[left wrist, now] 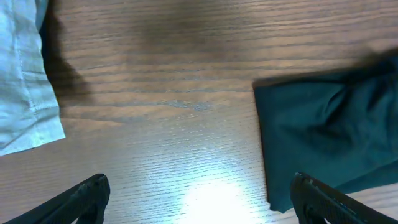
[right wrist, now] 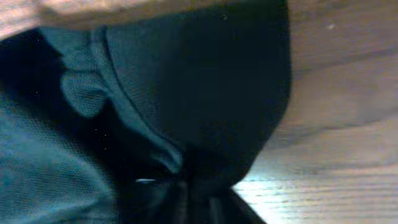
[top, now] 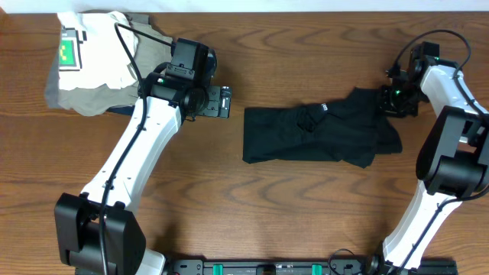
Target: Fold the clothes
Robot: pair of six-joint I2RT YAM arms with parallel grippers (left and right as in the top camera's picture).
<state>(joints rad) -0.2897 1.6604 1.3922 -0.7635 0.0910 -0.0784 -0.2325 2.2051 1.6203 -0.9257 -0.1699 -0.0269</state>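
Table: brown wood-grain tabletop. Both wrist views show a bright glare on it.
Shirt: black short-sleeved T-shirt of soft fabric, lying crumpled in a rough band right of centre.
Logo: small white mark near the shirt's far edge, too small to read and seen from overhead only.
Left gripper: jaws wide and holding nothing, over bare wood just left of the shirt's edge.
Right gripper: pinched narrow on bunched black cloth at the shirt's far right corner. Only its wrist view shows the stitched seam.
Pile: cream garment on khaki-grey folded cloth, far left.
Tag: green square, its writing unreadable.
Beyond: pale strip past the far edge.
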